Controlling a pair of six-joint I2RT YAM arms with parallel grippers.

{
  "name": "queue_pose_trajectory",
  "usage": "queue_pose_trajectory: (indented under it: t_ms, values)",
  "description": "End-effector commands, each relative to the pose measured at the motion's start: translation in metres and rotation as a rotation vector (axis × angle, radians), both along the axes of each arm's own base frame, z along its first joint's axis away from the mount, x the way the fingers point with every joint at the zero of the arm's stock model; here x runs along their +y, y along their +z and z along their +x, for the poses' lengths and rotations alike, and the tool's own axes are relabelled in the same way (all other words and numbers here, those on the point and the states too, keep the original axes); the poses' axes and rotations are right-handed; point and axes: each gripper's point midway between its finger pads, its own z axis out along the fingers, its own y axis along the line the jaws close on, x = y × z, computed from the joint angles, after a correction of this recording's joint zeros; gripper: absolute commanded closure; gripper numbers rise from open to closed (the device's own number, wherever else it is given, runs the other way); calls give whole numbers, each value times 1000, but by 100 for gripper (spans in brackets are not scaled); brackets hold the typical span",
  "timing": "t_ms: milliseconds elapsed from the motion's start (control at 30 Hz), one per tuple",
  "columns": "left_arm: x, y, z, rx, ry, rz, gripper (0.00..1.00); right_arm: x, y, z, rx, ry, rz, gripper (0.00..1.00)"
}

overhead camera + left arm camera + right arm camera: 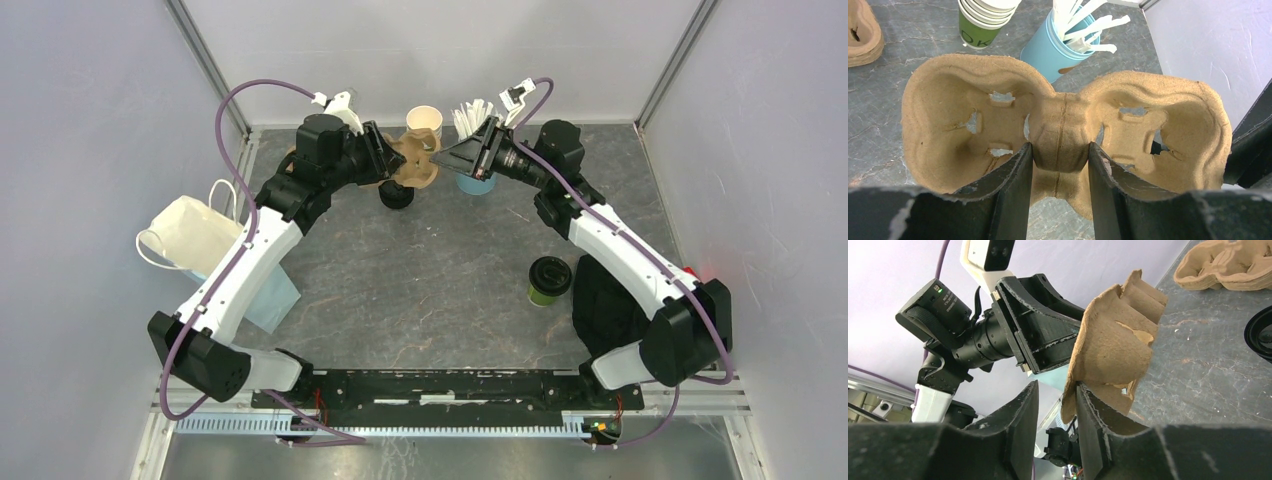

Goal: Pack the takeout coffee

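My left claw (1060, 149) clamping centre ridge of pulp carrier (943, 120), holding it above table (440, 300) at far side. My right claw (1057, 390) standing slightly apart, carrier edge sitting between jaws, gap showing beside one finger. Coffee (549, 281), lidded, standing upright on table beside my right arm (620, 240), well apart from carrier and both claws

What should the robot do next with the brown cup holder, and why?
Probably close the right gripper on the cup holder. The holder's edge sits between the open jaws and is not yet pinched, while the left gripper clamps the middle ridge and holds it up. A second grip would likely steady it before it is set down for the takeout coffee.
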Motion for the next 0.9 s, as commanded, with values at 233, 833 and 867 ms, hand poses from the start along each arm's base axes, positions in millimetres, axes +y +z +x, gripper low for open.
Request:
queue_pose_trajectory:
  t_ms: [233, 833, 867]
  values:
    - [-5, 25, 0, -56, -4, -70, 69, 3, -3, 13, -1, -45, -31, 67]
    - [46, 25, -26, -3, 146, 67, 21, -48, -17, 3, -237, -195, -454, 100]
    - [55, 21, -29, 19, 173, 93, 20, -56, -19, 1, -251, -212, -493, 100]
